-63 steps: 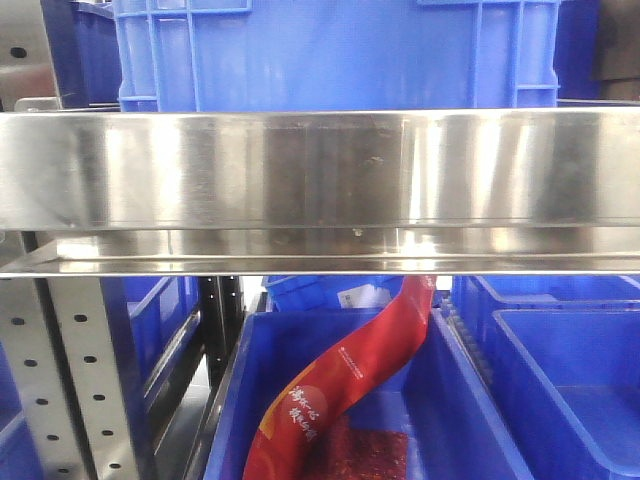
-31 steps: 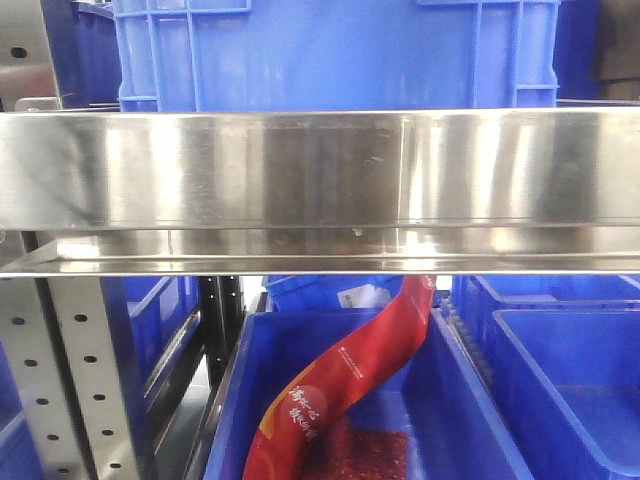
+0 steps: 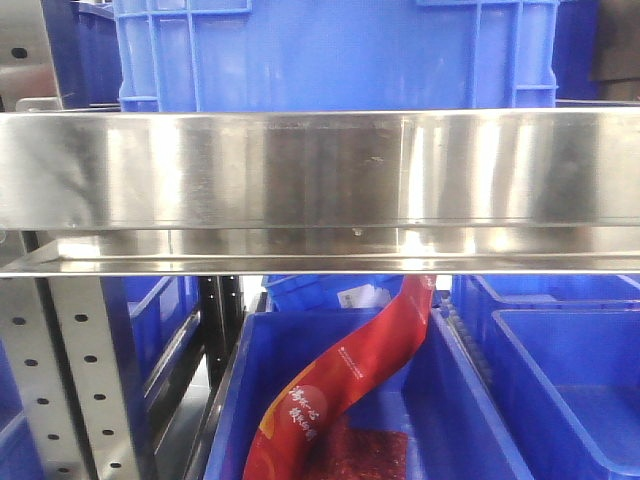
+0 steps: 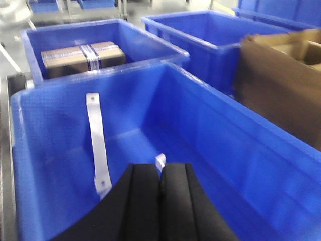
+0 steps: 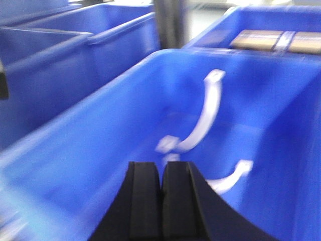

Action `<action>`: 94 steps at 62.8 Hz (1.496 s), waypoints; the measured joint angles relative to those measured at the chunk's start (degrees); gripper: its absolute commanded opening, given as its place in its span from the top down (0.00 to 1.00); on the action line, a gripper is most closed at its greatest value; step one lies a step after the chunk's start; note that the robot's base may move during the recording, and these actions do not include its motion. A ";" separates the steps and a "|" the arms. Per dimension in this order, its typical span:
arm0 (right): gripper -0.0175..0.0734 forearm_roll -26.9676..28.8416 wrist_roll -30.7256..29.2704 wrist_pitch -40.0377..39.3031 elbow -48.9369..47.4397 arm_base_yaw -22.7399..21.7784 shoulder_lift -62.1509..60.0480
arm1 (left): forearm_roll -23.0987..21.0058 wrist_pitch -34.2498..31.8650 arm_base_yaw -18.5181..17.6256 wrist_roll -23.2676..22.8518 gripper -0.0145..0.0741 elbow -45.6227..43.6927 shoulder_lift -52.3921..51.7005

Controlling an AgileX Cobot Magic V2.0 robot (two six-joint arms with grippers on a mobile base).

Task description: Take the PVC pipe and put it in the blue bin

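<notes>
Left claw [image 4: 160, 173] closed, empty; white PVC pipe clip [image 4: 98, 145] left of it. Right claw [image 5: 161, 173] closed, empty, above blue bin [image 5: 75, 145].

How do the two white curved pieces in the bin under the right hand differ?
In the right wrist view, the upper white piece is larger, leans up against the blue bin wall, and shows fully. The lower white piece is smaller, sits lower, and is partly hidden behind the right hand. Both are white, curved and flat-ended.

Steel shelf rail [image 3: 320, 190] overhead; perforated upright [image 3: 70, 380] left; glare streaks.
</notes>
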 measured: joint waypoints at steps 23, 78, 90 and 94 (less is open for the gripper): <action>0.99 -0.40 -0.46 -13.26 17.08 0.00 -17.66 | -3.73 -14.79 0.00 0.00 0.96 23.83 -21.01; 0.99 -1.31 -0.57 -22.34 45.19 0.00 -41.45 | -4.07 -32.32 0.00 0.00 0.96 58.29 -43.48; 0.99 -1.31 -0.57 -22.34 45.19 0.00 -41.45 | -4.07 -32.32 0.00 0.00 0.96 58.29 -43.48; 0.99 -1.31 -0.57 -22.48 45.19 0.00 -41.45 | -4.07 -32.32 0.00 0.00 0.96 58.29 -43.48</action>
